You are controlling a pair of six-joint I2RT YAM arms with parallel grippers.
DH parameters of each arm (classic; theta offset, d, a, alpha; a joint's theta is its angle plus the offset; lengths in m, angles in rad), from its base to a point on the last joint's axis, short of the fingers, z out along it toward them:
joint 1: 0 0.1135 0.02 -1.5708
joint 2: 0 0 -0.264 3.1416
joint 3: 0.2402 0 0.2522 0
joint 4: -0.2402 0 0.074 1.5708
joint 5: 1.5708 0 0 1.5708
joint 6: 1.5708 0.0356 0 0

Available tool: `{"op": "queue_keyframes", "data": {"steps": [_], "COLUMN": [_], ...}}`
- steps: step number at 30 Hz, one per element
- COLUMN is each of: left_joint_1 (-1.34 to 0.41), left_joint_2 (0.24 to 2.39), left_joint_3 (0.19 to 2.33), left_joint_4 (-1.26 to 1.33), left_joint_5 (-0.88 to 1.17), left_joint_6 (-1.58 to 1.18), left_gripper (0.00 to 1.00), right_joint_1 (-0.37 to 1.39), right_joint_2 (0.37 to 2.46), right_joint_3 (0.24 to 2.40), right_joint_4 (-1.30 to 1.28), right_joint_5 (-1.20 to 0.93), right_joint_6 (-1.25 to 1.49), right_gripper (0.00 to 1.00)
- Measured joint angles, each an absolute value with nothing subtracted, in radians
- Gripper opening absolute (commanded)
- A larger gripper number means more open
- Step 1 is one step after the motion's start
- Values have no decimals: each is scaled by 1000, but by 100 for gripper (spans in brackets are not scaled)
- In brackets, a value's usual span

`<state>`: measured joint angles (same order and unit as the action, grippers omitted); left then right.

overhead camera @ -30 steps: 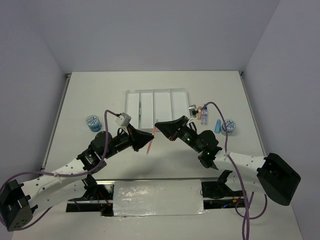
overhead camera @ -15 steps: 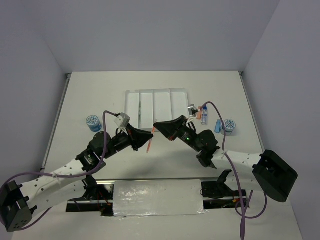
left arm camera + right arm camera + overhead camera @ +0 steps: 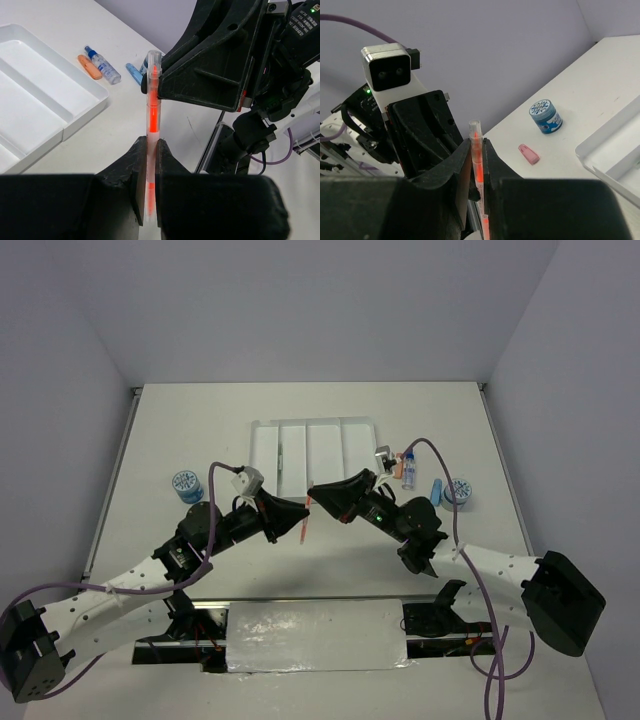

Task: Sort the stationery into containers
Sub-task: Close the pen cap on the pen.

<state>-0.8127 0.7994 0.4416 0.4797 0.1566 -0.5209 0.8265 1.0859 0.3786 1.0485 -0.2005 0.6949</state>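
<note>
Tray [image 3: 325, 455] sits in the middle toward the back, with a thin pen [image 3: 281, 462] in its second slot from the left. One roll [image 3: 184, 483] is well off to its left, a capsule piece [image 3: 528, 154] near it. Just right of the tray, a bottle [image 3: 408, 471] and second capsule [image 3: 398, 464] lie side by side, then a third capsule [image 3: 436, 491], then the other roll [image 3: 461, 490] furthest right. The pen [image 3: 303, 528] hangs just in front of the tray, pinched by left gripper [image 3: 298, 519] and right gripper [image 3: 317, 494].
</note>
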Motion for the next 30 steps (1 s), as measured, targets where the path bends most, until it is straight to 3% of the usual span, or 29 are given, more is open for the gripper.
{"op": "queue_keyframes", "data": {"steps": [6,14,17,21,23,26,27,30], "left_joint_1": [-813,-813,-813,-813,-813,-813,-813,-812], "left_joint_2": [802,802,802,801,801,802,804,822], "left_joint_3": [442,452,456,460,465,467,468,479], "left_joint_4": [480,480,480,479,476,473,473,474], "left_joint_5": [167,162,162,167,167,168,170,179], "left_joint_6": [-505,-500,-500,-501,-501,-500,-500,-498], "left_gripper": [0,0,0,0,0,13,28,53], "right_joint_1": [827,830,831,830,830,830,830,832], "right_joint_2": [1069,1069,1069,1070,1070,1070,1070,1068], "right_joint_3": [386,387,387,387,387,387,387,387], "right_joint_4": [1008,973,968,963,965,965,965,964], "right_joint_5": [-236,-287,-293,-282,-275,-274,-273,-281], "right_joint_6": [669,661,659,651,645,643,641,640], "right_gripper": [37,38,34,10,5,2,2,2]}}
